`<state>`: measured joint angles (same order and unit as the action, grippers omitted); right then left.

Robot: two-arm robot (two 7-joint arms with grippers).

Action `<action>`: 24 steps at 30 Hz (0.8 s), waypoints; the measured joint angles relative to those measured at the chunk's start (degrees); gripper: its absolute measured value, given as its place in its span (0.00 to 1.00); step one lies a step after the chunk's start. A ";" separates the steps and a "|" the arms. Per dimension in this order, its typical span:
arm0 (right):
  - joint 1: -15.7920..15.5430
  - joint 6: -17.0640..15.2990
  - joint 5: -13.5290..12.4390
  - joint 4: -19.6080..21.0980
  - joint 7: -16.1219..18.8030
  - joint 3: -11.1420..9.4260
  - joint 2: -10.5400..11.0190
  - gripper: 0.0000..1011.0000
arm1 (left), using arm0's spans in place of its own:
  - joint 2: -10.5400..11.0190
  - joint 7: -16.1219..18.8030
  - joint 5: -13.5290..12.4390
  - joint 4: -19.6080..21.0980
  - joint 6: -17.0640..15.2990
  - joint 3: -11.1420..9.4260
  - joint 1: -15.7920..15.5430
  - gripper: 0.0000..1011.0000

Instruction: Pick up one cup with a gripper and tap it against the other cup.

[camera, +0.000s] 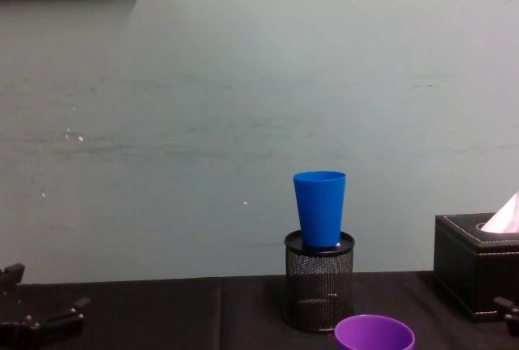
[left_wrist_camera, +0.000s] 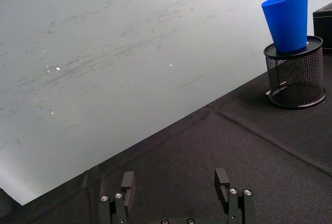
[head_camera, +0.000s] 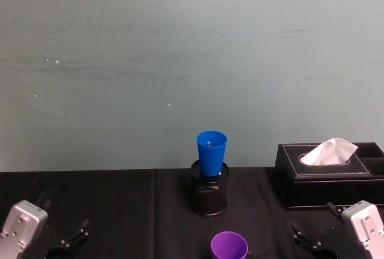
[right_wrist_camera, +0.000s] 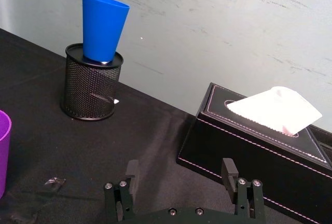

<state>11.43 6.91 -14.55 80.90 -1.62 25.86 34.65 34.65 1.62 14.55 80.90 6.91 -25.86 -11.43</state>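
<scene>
The purple cup (head_camera: 229, 246) stands upright on the black cloth at the near middle, its rim also low in the chest view (camera: 375, 333) and its side at an edge of the right wrist view (right_wrist_camera: 2, 151). Behind it, the blue cup (head_camera: 211, 150) sits upright on top of an upturned black wire-mesh pen holder (head_camera: 209, 190). My left gripper (head_camera: 73, 235) rests low at the near left, open (left_wrist_camera: 175, 185) and holding nothing. At the near right my right gripper (head_camera: 305, 239) is likewise open (right_wrist_camera: 180, 175) and empty, a little right of the purple cup.
A black tissue box (head_camera: 327, 172) with a white tissue sticking out stands at the right, just beyond my right gripper. A pale wall closes off the back of the black table (head_camera: 120, 205).
</scene>
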 joint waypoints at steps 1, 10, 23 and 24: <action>0.00 0.00 0.00 0.00 0.00 0.00 0.00 0.99 | 0.00 0.00 0.00 0.00 0.00 0.00 0.00 0.99; 0.00 0.00 0.00 0.00 0.00 0.00 0.00 0.99 | 0.00 0.00 0.00 0.00 0.00 0.00 0.00 0.99; 0.00 0.00 0.00 0.00 0.00 0.00 0.00 0.99 | 0.00 0.00 0.00 0.00 0.00 0.00 0.00 0.99; 0.00 0.00 0.00 0.00 0.00 0.00 0.00 0.99 | 0.00 0.00 0.00 0.00 0.00 0.00 0.00 0.99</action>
<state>11.43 6.91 -14.55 80.90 -1.62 25.86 34.65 34.65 1.62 14.55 80.90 6.91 -25.86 -11.43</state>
